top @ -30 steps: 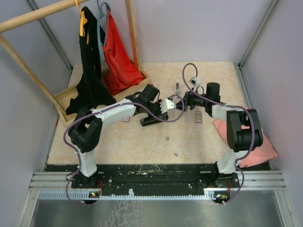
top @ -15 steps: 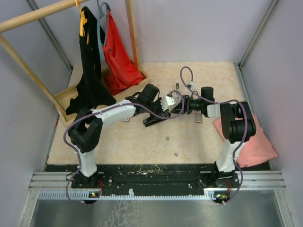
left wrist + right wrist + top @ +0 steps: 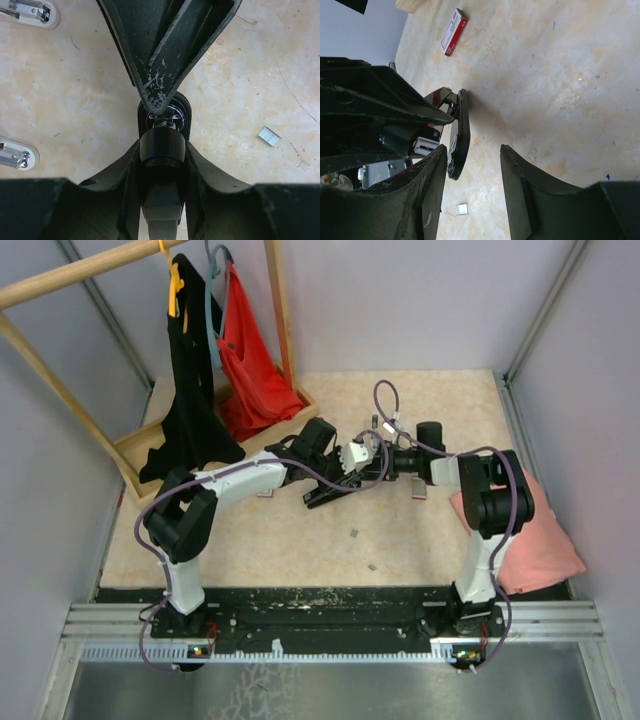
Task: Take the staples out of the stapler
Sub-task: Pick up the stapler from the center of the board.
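Left wrist view: white staplers lie at the left of the table. The left gripper pinches the black stapler near the table's middle, and a strip of staples lies to its right. The right gripper has its fingers spread over bare table, with the stapler's end just beside one finger.
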Robot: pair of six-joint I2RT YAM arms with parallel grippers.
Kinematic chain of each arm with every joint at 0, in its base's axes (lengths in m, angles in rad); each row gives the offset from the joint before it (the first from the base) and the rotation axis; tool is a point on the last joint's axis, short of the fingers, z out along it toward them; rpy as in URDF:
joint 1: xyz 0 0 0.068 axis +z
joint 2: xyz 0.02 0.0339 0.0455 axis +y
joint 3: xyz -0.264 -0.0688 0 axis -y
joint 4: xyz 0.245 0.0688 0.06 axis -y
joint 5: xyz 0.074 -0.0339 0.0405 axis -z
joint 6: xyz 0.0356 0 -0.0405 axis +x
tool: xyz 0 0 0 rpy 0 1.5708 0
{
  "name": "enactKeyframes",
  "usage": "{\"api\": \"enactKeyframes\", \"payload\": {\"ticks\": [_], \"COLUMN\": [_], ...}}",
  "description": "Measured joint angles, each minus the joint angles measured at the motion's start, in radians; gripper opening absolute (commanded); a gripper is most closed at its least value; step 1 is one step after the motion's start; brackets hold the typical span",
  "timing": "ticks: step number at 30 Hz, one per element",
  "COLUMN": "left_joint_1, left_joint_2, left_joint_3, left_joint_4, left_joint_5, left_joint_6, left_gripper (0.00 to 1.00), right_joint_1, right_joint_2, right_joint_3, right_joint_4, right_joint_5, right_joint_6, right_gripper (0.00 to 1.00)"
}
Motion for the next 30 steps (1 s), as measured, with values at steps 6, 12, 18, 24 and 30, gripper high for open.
{"api": "enactKeyframes", "payload": {"ticks": [6, 12, 18, 24, 30], "left_joint_1": [0.000, 0.000, 0.000, 0.000, 0.006], "left_joint_2": [0.000, 0.000, 0.000, 0.000, 0.000], "left_joint_3": [0.000, -0.002, -0.012, -0.015, -0.024], "left_joint_4": [0.003, 0.005, 0.006, 0.007, 0.010], "left_joint_5": [0.006, 0.005, -0.005, -0.004, 0.009], "left_joint_6": [-0.008, -0.011, -0.010, -0.014, -0.017], "left_gripper": [0.00, 0.00, 0.00, 0.00, 0.00], "right_joint_1": [0.011, 0.016, 0.017, 0.017, 0.019], "right_joint_2": [0.023, 0.039, 0.074, 0.079, 0.085], "right_joint_3": [0.010, 0.033, 0.057, 0.077, 0.083], "right_joint_4": [-0.009, -0.014, -0.051, -0.106, -0.142], "right_joint_5": [-0.007, -0.053, -0.061, -0.054, -0.051], "right_joint_6": [0.013, 0.034, 0.054, 0.023, -0.003], "right_gripper": [0.33, 0.10, 0.08, 0.07, 0.06]}}
